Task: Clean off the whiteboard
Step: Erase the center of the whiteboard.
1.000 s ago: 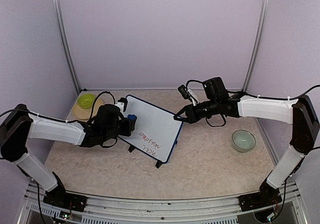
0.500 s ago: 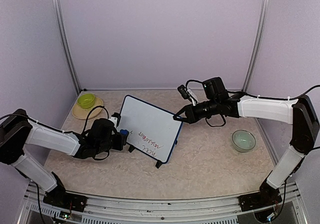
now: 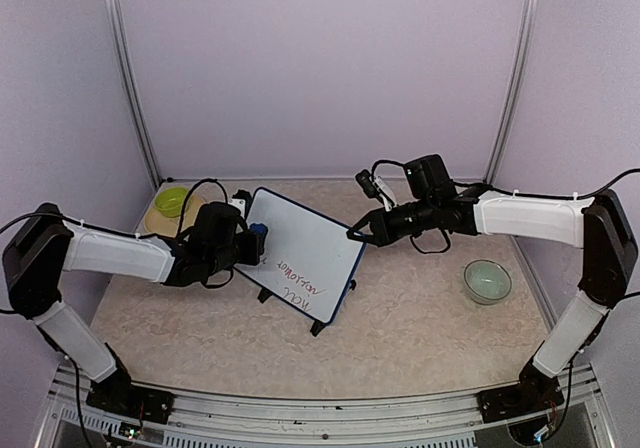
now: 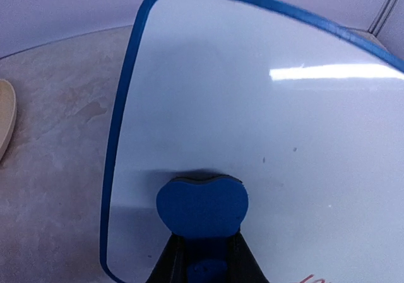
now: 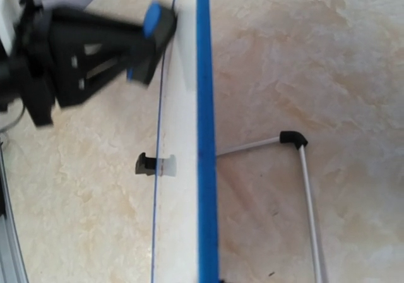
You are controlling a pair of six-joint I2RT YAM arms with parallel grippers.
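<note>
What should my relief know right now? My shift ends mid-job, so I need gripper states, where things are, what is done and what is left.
Left gripper: shut on the small blue eraser block, pressed against the upper left of the blue-framed white whiteboard.
Right gripper: at the board's right edge, most likely clamping it.
The board stands tilted on its legs mid-table.
Done: the upper part reads blank.
Left: the handwritten marker text near the lower edge is unwiped.

whiteboard (image 3: 305, 253) centre | eraser (image 3: 258, 234) — against its left part | plate (image 3: 155, 226) rear left | bowl (image 3: 487, 280) — far right
</note>
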